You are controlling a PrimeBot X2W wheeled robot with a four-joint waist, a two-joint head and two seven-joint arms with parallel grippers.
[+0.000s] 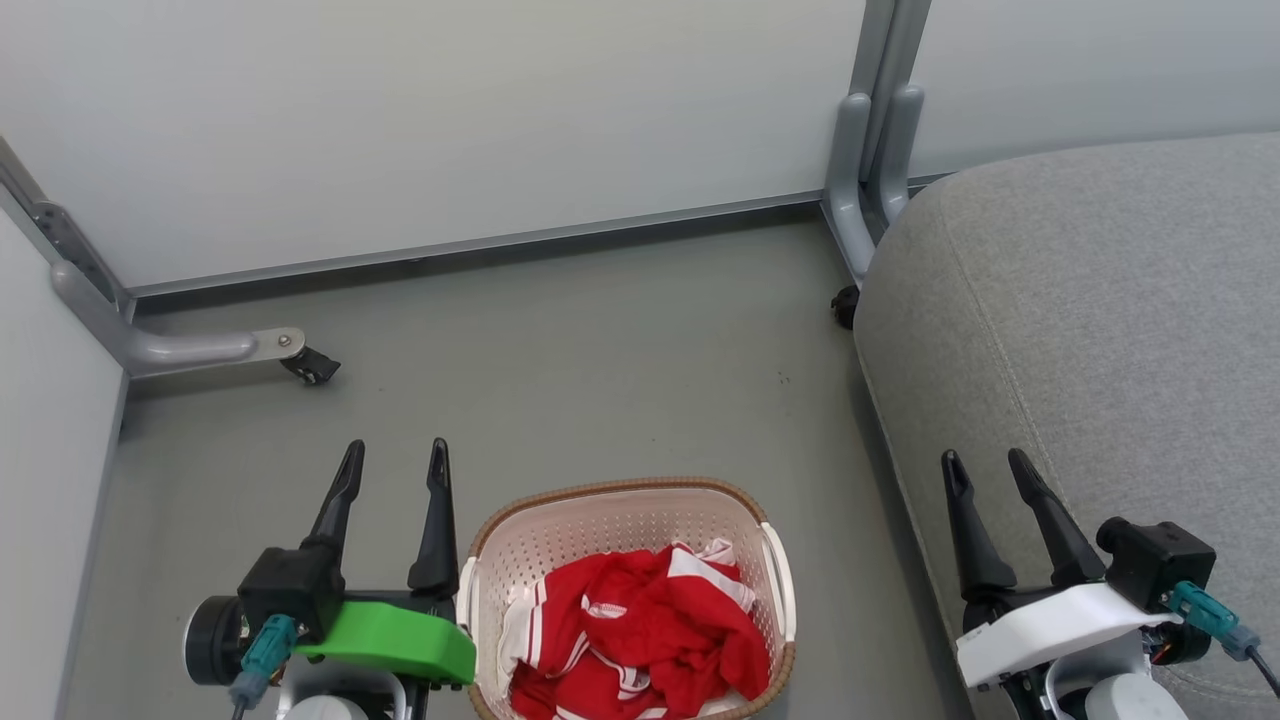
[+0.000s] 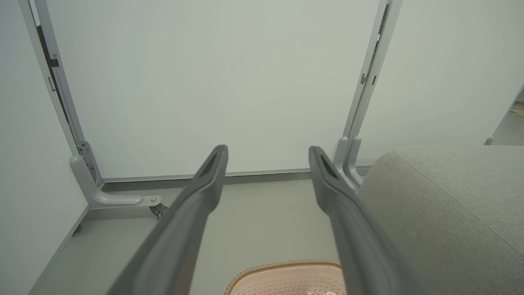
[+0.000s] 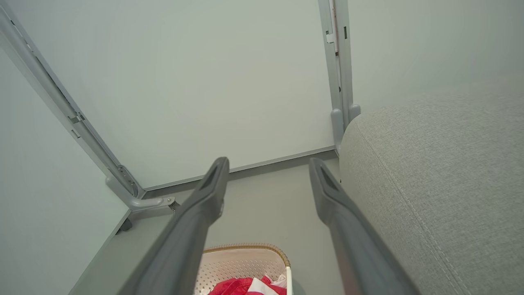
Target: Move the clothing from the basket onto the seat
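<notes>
Basket [image 1: 620, 488] between left gripper [image 1: 396, 447] and right gripper [image 1: 982, 457], both splayed, empty

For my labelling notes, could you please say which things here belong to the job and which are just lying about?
Job: red clothing, basket, grey seat.
Just there: partition panels, metal feet, floor.

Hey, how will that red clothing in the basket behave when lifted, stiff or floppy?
Probably floppy: the red clothing lies crumpled in folds, so it should drape and dangle. Likely light, the fabric looks thin. It looks tangled, so one pinch may drag the whole heap over the basket rim.
</notes>
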